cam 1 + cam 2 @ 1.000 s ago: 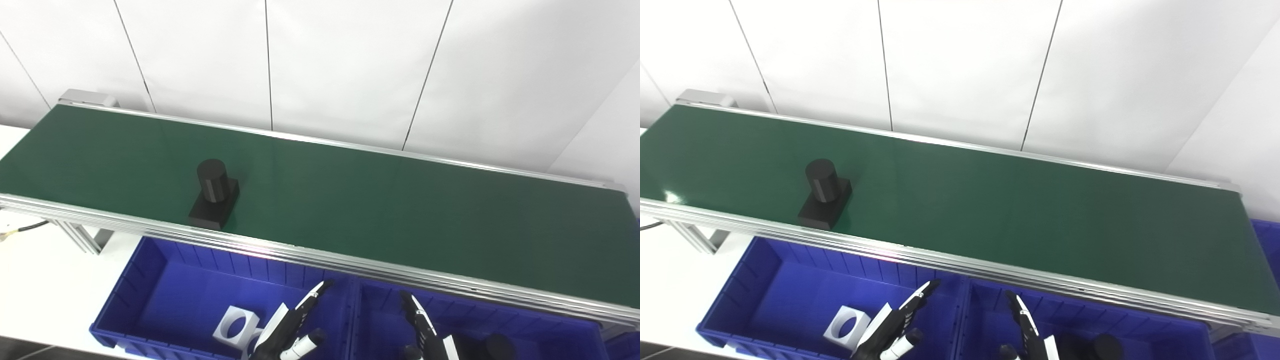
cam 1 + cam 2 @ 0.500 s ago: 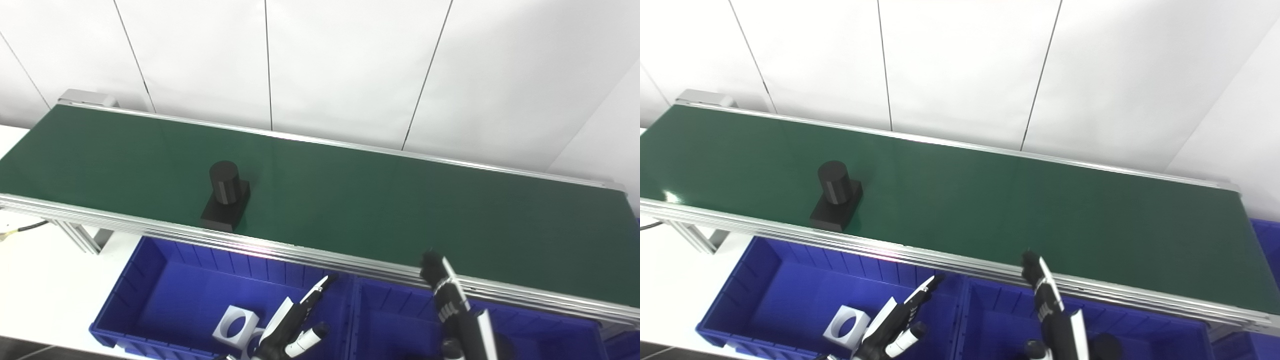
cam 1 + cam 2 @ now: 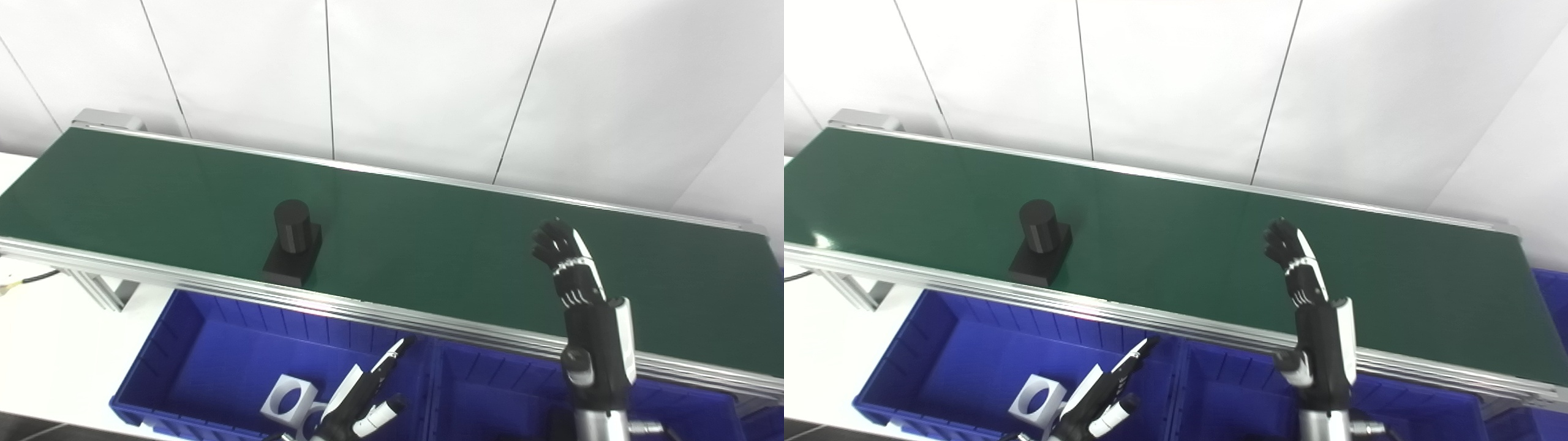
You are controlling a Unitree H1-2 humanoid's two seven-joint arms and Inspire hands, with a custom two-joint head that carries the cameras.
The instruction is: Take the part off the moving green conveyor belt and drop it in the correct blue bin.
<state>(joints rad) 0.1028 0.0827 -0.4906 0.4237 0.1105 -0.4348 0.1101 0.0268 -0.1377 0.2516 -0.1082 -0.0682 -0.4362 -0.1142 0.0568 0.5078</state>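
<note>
A black part (image 3: 293, 244), a cylinder upright on a square base, rides the green conveyor belt (image 3: 429, 257) left of centre near its front rail. My right hand (image 3: 576, 288) is raised over the belt's right half, open and empty, far right of the part. My left hand (image 3: 361, 407) is low over the left blue bin (image 3: 184, 343), fingers apart and empty. In the right eye view the part (image 3: 1040, 244) and right hand (image 3: 1304, 288) show the same.
A white block with a round hole (image 3: 288, 398) lies in the left bin. A second blue bin (image 3: 490, 392) stands to its right, below my right arm. The belt's aluminium front rail (image 3: 392, 312) runs between bins and belt. A white wall stands behind.
The black part has moved right along the belt. My right hand has risen from the right bin to above the belt. My left hand has barely moved.
</note>
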